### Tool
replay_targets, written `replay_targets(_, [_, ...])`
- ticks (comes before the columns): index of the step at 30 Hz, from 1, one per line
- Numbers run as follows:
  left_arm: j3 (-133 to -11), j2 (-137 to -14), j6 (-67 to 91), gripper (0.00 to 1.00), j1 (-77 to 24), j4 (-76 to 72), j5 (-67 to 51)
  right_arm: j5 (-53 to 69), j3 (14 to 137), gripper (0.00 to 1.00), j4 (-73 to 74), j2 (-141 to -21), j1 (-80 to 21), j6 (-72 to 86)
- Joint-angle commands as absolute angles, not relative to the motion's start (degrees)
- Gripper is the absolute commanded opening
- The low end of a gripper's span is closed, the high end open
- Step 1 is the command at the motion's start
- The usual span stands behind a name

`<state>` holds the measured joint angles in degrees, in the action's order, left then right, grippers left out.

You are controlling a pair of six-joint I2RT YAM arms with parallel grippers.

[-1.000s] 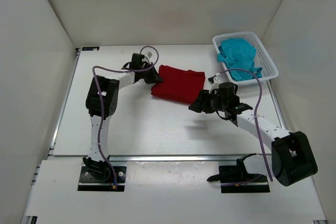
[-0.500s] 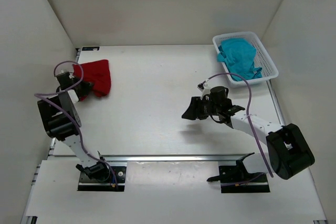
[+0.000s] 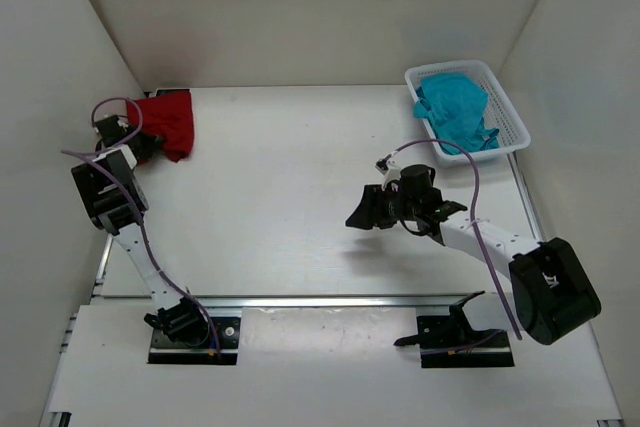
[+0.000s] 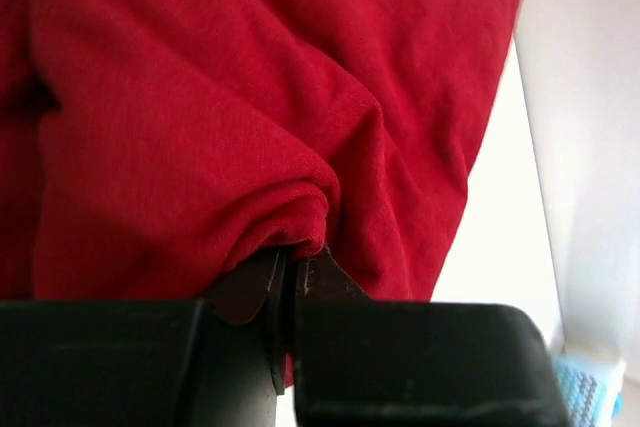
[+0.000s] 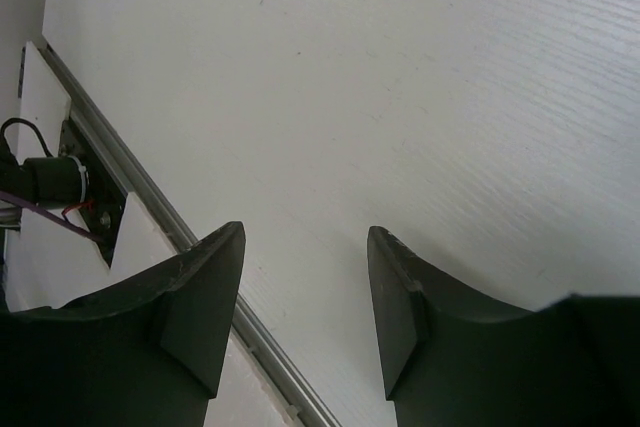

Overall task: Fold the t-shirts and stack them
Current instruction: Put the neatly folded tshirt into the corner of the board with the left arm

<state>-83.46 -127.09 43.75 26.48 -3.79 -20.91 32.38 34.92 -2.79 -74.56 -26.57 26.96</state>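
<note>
The dark red t-shirt (image 3: 168, 120) lies bunched at the far left corner of the table. My left gripper (image 3: 143, 142) is shut on a fold of it; in the left wrist view the red cloth (image 4: 250, 97) fills the frame and is pinched at my left gripper (image 4: 295, 257). The teal t-shirt (image 3: 455, 110) lies crumpled in the white basket (image 3: 516, 133) at the far right. My right gripper (image 3: 358, 218) is open and empty over bare table at mid right; in the right wrist view my right gripper (image 5: 305, 242) has its jaws spread with nothing between.
White walls close in on the left, the back and the right. A metal rail (image 3: 300, 300) runs along the table's near edge. The left arm's purple cable (image 3: 110, 107) loops beside the red shirt.
My left gripper has dragged the red t-shirt from the table's middle to the far left corner. My right gripper drew back slightly to the left and stays open.
</note>
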Motion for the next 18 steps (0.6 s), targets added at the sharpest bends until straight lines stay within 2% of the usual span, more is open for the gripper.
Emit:
replay_targets(1, [-94.4,-130.3,40.4,0.07,26.8,5.1,-16.7,32.3,36.3,0.51,-3.3,-76.3,-26.7,26.3])
replay_targets(2, [-96.4,-132.2,40.0,0.09,26.6,7.9,-16.3,32.2,36.6,0.51,-3.3,-76.4,-26.4,26.2])
replay_targets(5, [-102.1,-135.2,39.5,0.27,27.1,11.6,-17.7,32.0,37.3,0.51,-2.7,-77.6,-26.8,26.2])
replay_targets(7, [-99.5,-134.0,39.4,0.61,27.2,10.6,-19.7,30.5,37.0,0.53,-2.9,-77.5,-27.3,26.1])
replay_targets(8, [-97.8,-132.7,39.4,0.68,27.0,9.1,-19.7,30.2,37.4,0.54,-3.3,-77.2,-27.4,26.5])
replay_targets(9, [-95.0,-130.5,39.5,0.78,26.9,7.3,-19.9,29.2,37.2,0.57,-3.6,-76.7,-27.9,27.0])
replay_targets(10, [-91.3,-129.2,39.8,0.91,26.8,5.9,-20.1,29.1,37.2,0.63,-3.5,-76.8,-28.1,27.2])
replay_targets(11, [-89.4,-126.9,40.6,0.98,26.4,3.7,-20.1,28.3,37.1,0.66,-3.8,-76.2,-28.6,27.4])
replay_targets(12, [-85.4,-124.0,41.0,0.99,26.1,1.0,-20.6,28.1,37.1,0.7,-3.4,-75.6,-29.6,27.4])
replay_targets(14, [-77.2,-119.4,43.1,0.98,24.9,-2.8,-20.7,26.7,37.0,0.86,-2.5,-73.6,-30.5,27.7])
replay_targets(15, [-75.5,-116.7,43.7,0.99,24.2,-3.9,-20.8,26.1,36.8,0.88,-2.5,-73.3,-31.4,27.9])
replay_targets(16, [-72.6,-113.7,43.9,0.99,23.4,-4.3,-20.8,25.3,36.6,0.99,-2.2,-71.8,-31.5,27.9])
replay_targets(18, [-66.9,-109.5,44.0,0.99,20.8,-6.1,-21.0,24.5,36.3,0.99,-1.0,-69.6,-32.5,27.9])
